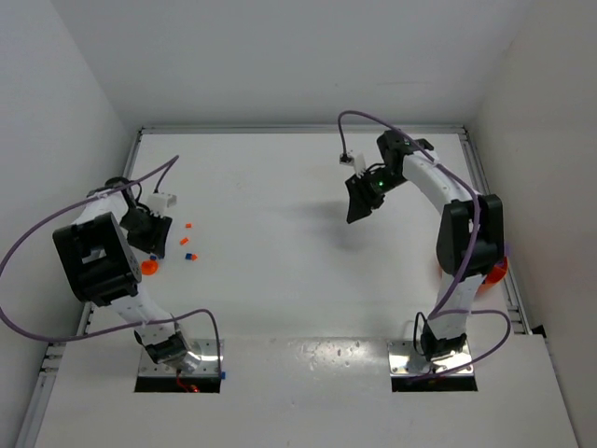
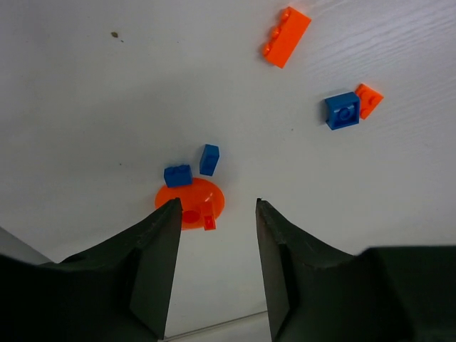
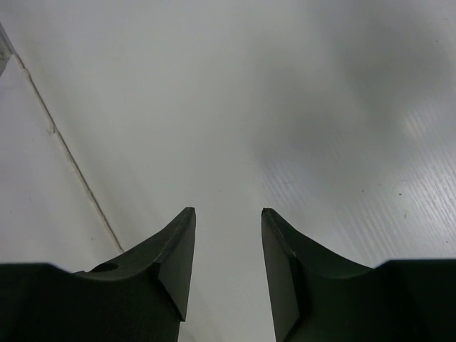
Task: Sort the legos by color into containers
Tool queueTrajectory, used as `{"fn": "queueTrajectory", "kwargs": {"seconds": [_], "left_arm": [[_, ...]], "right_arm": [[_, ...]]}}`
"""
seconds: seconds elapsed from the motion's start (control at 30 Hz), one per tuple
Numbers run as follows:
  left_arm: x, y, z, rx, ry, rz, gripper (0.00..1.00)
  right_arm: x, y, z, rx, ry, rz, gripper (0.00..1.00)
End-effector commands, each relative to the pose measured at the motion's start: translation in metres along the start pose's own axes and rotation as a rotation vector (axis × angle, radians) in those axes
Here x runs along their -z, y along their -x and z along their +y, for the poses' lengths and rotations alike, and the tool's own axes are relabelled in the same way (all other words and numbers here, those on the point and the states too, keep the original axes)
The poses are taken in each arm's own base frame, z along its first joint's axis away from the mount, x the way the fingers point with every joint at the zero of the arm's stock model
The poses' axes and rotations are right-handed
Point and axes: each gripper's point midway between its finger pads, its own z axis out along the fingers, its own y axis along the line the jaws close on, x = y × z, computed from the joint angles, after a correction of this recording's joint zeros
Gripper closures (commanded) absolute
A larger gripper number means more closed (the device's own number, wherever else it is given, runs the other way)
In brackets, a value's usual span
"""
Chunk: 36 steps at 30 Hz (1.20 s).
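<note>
My left pincer (image 2: 214, 205) hung spread and empty, aimed at a blue brick (image 2: 209, 159) by the orange disc (image 2: 196, 199), likely for picking; right pincer (image 3: 228, 211) spread, empty, aside.

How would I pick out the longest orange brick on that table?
Look at the white table in front of the left gripper, whose open jaws frame a flat orange disc. Past the disc and two blue bricks lies the long orange brick. It is a bar lying alone; the small orange piece nearby touches a blue square brick.
</note>
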Motion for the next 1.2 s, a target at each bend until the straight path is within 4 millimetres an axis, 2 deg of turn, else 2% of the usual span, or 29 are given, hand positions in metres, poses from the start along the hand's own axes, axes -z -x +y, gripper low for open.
{"fn": "queueTrajectory", "kwargs": {"seconds": [0.0,0.1,0.37,0.7,0.9,0.97,1.17], "left_arm": [[-0.002,0.009,0.016,-0.023,0.028,-0.007,0.49],[-0.011,0.008,0.012,-0.03,0.012,0.008,0.51],[-0.023,0.022,0.014,-0.068,0.026,-0.014,0.54],[-0.04,0.011,0.01,-0.076,-0.007,0.023,0.61],[-0.044,0.007,0.01,-0.087,-0.001,0.03,0.73],[-0.046,0.0,0.008,-0.093,-0.007,0.05,0.76],[-0.052,-0.011,0.003,-0.098,-0.017,0.074,0.77]], "right_arm": [[-0.011,0.004,0.008,-0.003,0.041,-0.025,0.57],[-0.015,0.002,0.011,0.007,0.049,-0.015,0.57],[-0.019,-0.003,0.01,-0.011,0.06,0.002,0.57],[-0.021,-0.004,0.011,-0.011,0.06,0.017,0.57],[-0.023,-0.007,0.011,-0.023,0.067,0.029,0.57],[-0.023,-0.008,0.009,-0.023,0.059,0.034,0.57],[-0.023,-0.008,0.009,-0.023,0.059,0.034,0.57]]}}
